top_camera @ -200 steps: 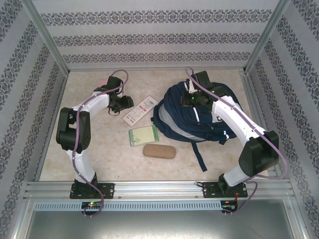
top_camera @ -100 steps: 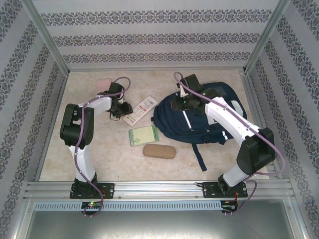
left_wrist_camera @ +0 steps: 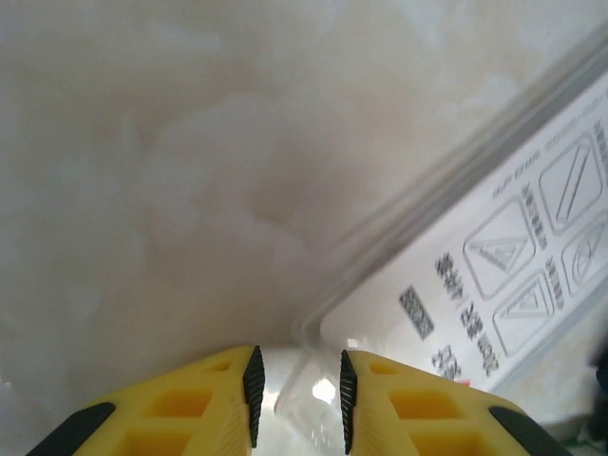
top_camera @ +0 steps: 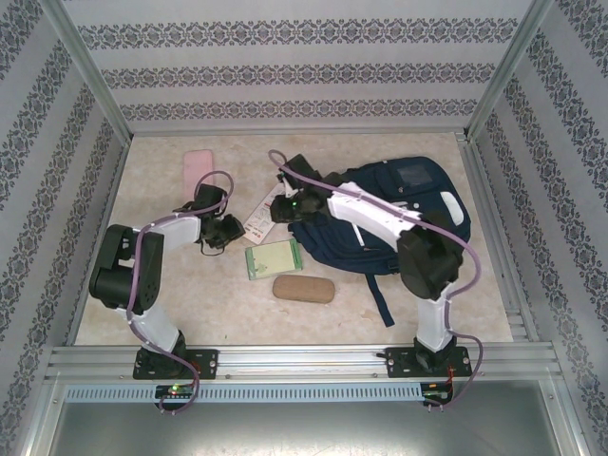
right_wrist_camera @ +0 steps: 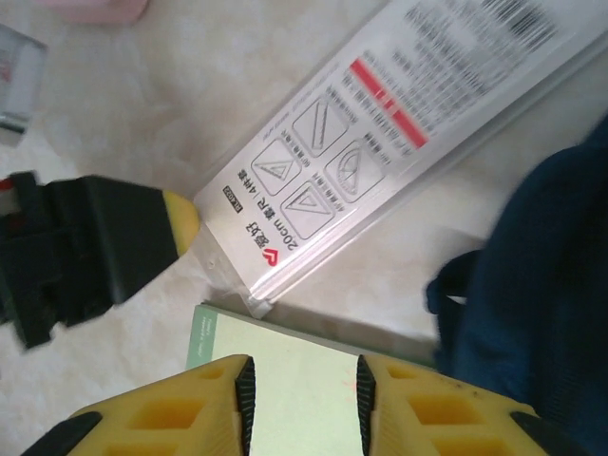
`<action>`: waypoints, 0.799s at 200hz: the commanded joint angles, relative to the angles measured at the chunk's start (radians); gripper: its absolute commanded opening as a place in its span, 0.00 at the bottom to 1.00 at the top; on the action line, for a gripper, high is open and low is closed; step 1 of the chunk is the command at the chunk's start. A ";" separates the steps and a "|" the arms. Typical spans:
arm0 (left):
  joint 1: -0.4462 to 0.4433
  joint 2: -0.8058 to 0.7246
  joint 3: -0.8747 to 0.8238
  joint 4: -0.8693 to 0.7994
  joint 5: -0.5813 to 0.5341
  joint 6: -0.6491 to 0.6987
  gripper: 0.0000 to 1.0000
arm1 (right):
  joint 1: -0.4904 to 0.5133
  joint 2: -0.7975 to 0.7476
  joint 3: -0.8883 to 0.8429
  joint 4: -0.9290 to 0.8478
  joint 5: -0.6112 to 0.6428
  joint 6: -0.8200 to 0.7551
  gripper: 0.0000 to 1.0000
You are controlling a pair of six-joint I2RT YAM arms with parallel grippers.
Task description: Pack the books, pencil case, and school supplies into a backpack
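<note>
The navy backpack (top_camera: 408, 204) lies at the back right of the table; its dark fabric (right_wrist_camera: 541, 313) edges the right wrist view. A narrow white pack (top_camera: 258, 220) with red print lies left of it. My left gripper (top_camera: 233, 230) is at the pack's near corner. The left jaws (left_wrist_camera: 296, 394) stand open, with the clear plastic corner of the pack (left_wrist_camera: 494, 275) between them. My right gripper (top_camera: 275, 211) hangs open over the pale green notebook (right_wrist_camera: 285, 370), nothing between its fingers (right_wrist_camera: 306, 399). The notebook (top_camera: 274, 258) lies flat, and the brown pencil case (top_camera: 304, 289) lies just in front of it.
A pink flat item (top_camera: 197, 164) lies at the back left. A backpack strap (top_camera: 380, 299) trails toward the near edge. Metal frame posts and patterned walls close in the table on three sides.
My right arm swung left from the backpack to above the white pack and notebook, and its jaws opened. My left gripper moved nearer, to the pack's corner, its jaws narrowing.
</note>
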State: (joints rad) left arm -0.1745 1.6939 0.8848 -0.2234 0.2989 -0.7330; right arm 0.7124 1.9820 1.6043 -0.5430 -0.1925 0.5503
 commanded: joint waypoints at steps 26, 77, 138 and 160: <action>-0.023 -0.052 0.061 -0.157 -0.007 0.031 0.33 | -0.005 0.112 0.061 0.046 0.011 0.201 0.43; 0.016 0.103 0.299 -0.223 0.006 0.172 0.33 | -0.017 0.177 0.052 0.116 0.028 0.349 0.49; 0.017 0.271 0.360 -0.179 0.078 0.165 0.32 | -0.025 0.233 0.056 0.130 0.065 0.472 0.49; 0.017 0.283 0.334 -0.172 0.080 0.155 0.31 | -0.026 0.255 0.061 0.139 0.065 0.506 0.49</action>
State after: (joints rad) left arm -0.1616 1.9560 1.2488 -0.3885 0.3626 -0.5858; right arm 0.7021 2.1899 1.6413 -0.4034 -0.1642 0.9829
